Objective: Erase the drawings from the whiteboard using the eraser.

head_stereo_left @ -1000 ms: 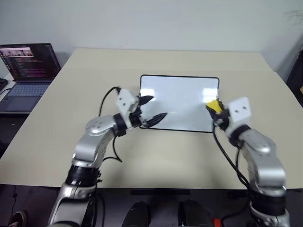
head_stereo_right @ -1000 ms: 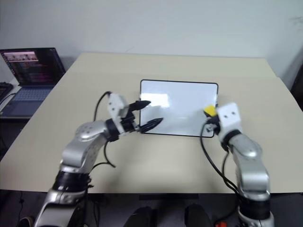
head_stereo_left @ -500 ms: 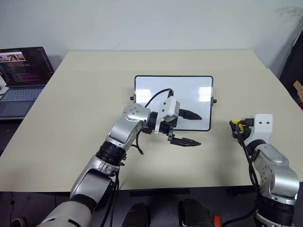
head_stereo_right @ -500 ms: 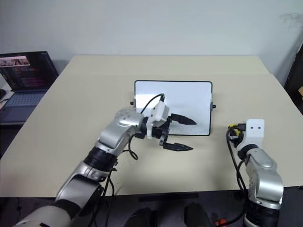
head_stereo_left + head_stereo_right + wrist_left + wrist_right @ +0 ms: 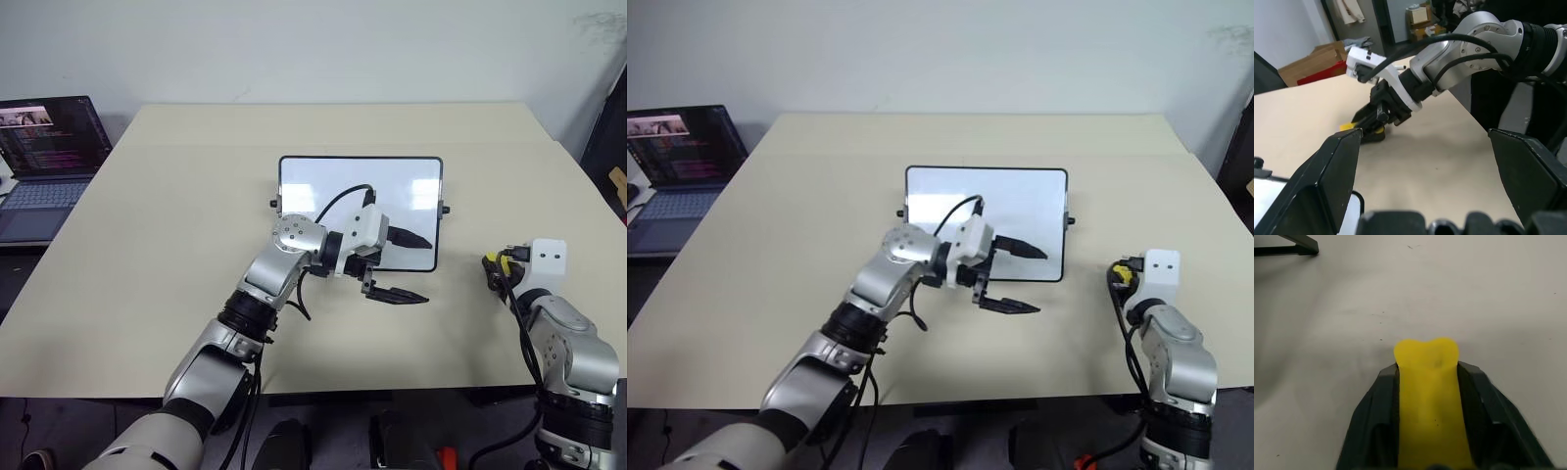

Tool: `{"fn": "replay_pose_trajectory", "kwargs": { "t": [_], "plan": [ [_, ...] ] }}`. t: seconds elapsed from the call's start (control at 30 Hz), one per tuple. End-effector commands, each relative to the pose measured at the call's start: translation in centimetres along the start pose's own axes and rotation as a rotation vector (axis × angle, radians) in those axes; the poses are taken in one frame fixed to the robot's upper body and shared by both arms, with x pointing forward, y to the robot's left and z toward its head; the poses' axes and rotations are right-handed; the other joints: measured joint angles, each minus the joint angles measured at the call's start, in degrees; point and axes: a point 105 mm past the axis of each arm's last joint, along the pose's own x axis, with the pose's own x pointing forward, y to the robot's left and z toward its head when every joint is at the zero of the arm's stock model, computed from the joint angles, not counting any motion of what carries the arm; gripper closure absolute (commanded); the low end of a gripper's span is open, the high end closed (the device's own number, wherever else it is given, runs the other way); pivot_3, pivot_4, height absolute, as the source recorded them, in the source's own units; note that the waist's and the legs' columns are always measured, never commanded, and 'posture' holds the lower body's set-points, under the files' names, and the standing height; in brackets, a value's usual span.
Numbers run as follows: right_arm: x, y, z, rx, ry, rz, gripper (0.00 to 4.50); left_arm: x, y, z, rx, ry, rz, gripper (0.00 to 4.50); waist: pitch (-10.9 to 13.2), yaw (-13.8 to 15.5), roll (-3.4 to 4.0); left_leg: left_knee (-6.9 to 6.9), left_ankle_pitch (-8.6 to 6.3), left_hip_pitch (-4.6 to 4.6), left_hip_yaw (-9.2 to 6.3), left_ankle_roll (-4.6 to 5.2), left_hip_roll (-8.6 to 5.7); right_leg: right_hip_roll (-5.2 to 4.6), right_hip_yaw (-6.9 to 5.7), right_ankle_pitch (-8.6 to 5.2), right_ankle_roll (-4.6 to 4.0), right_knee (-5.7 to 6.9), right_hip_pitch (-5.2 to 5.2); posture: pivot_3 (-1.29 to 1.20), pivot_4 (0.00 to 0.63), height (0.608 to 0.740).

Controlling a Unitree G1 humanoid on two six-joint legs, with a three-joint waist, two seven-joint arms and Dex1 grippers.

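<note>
**Eraser off the board, wedged in right tool**

Eraser sandwiched between the two black fingers of the right tool, yellow tip poking out past them and hovering close over bare table; possibly just touching it, hard to say from the wrist view. Fingers close against both sides of the block, so a grip by the look of it, though none too firm. Whiteboard apart from that tool, off toward the middle of the table, flat, surface reading as plain white with glare; drawings not made out on it at this size, so either wiped or too faint to tell.

Left tool spread wide and empty, one finger over the board's near right corner, the other beyond the near edge above the table. Laptop far off past the left arm.

Risks from here: slackening of the right grip, dropping the eraser onto the table or tipping it on contact. Left tool's lower finger close enough to nudge or drag the board if swept across. If any marks remain, a short reach back needed.
</note>
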Motion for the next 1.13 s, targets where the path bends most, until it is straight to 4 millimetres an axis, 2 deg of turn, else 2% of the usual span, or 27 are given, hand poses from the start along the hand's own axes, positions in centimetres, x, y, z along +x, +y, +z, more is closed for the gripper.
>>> {"fn": "replay_pose_trajectory", "kwargs": {
  "t": [0.03,0.17,0.3,0.43,0.57,0.67,0.73,0.8,0.93,1.03,1.13],
  "plan": [
    [0.1,-0.7,2.4,-0.010,-0.095,-0.024,1.40,0.0,0.2,0.6,0.045,-0.009,0.019,0.00,0.0,0.0,0.02,0.00,0.00,0.00,0.01,0.00,0.00,0.00,0.01,0.00,0.00,0.01,0.00,0.00,0.150,0.740],
    [-0.5,-0.3,4.2,0.001,-0.191,-0.002,0.03,-1.4,0.7,0.0,0.014,-0.010,0.128,0.00,0.0,-0.1,0.06,0.00,0.00,0.03,0.01,0.00,0.01,0.00,0.02,0.00,0.00,0.02,0.00,0.00,0.150,0.740],
    [-2.1,0.6,6.0,-0.001,-0.293,0.038,0.03,-3.8,0.7,-0.6,-0.044,-0.019,0.287,0.00,-0.1,-0.2,0.11,-0.01,0.00,0.02,0.02,0.00,0.04,0.00,0.07,0.00,0.00,0.06,-0.05,0.00,0.150,0.740],
    [-5.2,5.0,6.6,0.023,-0.380,0.237,0.03,-8.4,-0.4,-1.1,-0.142,-0.027,0.565,0.00,-0.1,-0.2,0.16,-0.01,0.00,-0.01,-0.04,0.00,0.07,-0.05,0.13,0.00,0.00,0.04,-0.05,0.00,0.150,0.740],
    [-8.1,6.9,4.8,-0.066,-0.455,0.222,0.03,-14.6,-2.6,-2.2,-0.304,-0.036,0.982,0.00,-0.1,0.0,0.18,-0.04,-0.03,-0.05,-0.11,0.00,0.17,-0.19,0.18,-0.01,-0.01,-0.04,-0.08,0.00,0.150,0.740],
    [-8.7,7.2,1.7,-0.084,-0.428,0.210,0.03,-17.5,-4.8,-3.7,-0.332,0.045,1.239,0.00,-0.1,0.5,0.13,0.08,-0.04,-0.04,-0.13,-0.01,0.08,-0.25,0.15,0.02,0.04,-0.04,0.02,0.00,0.150,0.740],
    [-8.7,7.3,0.0,-0.073,-0.409,0.205,0.03,-18.1,-6.2,-4.6,-0.336,0.106,1.323,0.00,-0.2,0.8,0.07,0.07,-0.04,0.18,-0.13,0.00,0.05,-0.26,0.16,0.04,0.07,-0.09,0.23,0.00,0.150,0.740],
    [-8.5,6.5,-1.2,0.006,-0.395,0.176,0.03,-19.6,-7.9,-6.2,-0.365,0.165,1.467,0.00,-0.2,1.0,0.06,0.05,-0.04,0.33,-0.10,-0.01,0.04,-0.24,0.16,0.03,0.07,-0.09,0.35,0.00,0.150,0.740],
    [-8.2,4.5,-1.6,0.059,-0.401,0.134,0.03,-21.0,-10.5,-8.6,-0.403,0.281,1.610,0.00,-0.1,1.4,0.07,0.05,-0.03,0.57,0.06,-0.01,0.10,-0.21,0.16,0.04,0.05,-0.06,0.51,0.00,0.150,0.740],
    [-8.7,4.9,-2.9,0.032,-0.355,0.151,0.03,-21.1,-11.1,-9.1,-0.408,0.302,1.623,0.00,-0.2,1.4,0.05,0.02,-0.04,0.92,-0.04,0.00,0.17,-0.18,0.13,-0.19,0.21,-0.12,0.93,0.00,0.150,0.740],
    [-8.6,5.5,-4.1,0.073,-0.283,0.149,0.03,-20.8,-9.7,-8.6,-0.366,0.273,1.601,0.00,-0.2,1.4,0.05,-0.02,-0.04,0.91,-0.09,-0.01,0.21,-0.15,0.11,-0.21,0.14,-0.11,0.94,0.00,0.150,0.740]
  ]
}}
